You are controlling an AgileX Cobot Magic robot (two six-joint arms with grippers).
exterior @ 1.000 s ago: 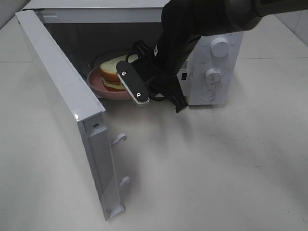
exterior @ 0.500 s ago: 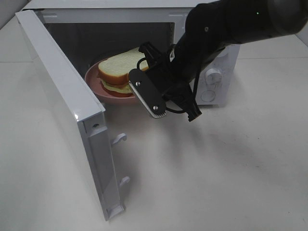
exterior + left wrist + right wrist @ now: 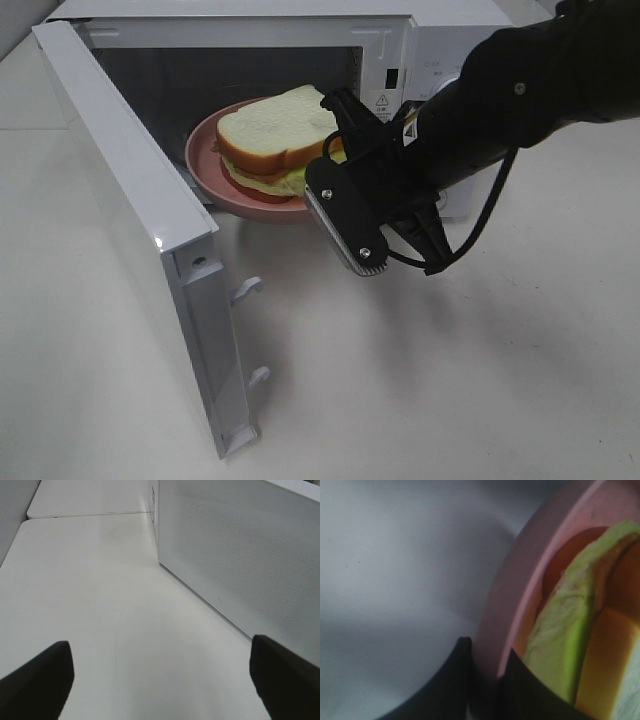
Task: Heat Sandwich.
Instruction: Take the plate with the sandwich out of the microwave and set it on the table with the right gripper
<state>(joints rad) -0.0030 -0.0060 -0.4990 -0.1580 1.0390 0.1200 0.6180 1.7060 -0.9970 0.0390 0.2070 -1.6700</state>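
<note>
Right gripper [image 3: 335, 170] clamped on the rim of the pink plate [image 3: 205, 170], one finger outside the rim and one inside, seen close in the right wrist view at [image 3: 485, 680]. Plate still mostly inside the microwave [image 3: 400, 60], its front edge at or just past the cavity mouth, held just clear of the surface as far as can be judged. Sandwich [image 3: 280, 140] riding on the plate, beyond the fingertips toward the open door [image 3: 130, 200], its long axis running roughly across the cavity opening. Two thick white slices with tan crust, a pale green leaf and a yellow layer showing at the near edge [image 3: 555, 650]; top slice sitting slightly askew over the lower.

Left gripper [image 3: 160, 680] spread wide, holding nothing, low over the tabletop beside the microwave's perforated outer wall, well apart from the plate. Right arm clearly the nearer and the only one engaged.

Likely concern for any coming move: keeping the plate level so the sandwich stays put.
</note>
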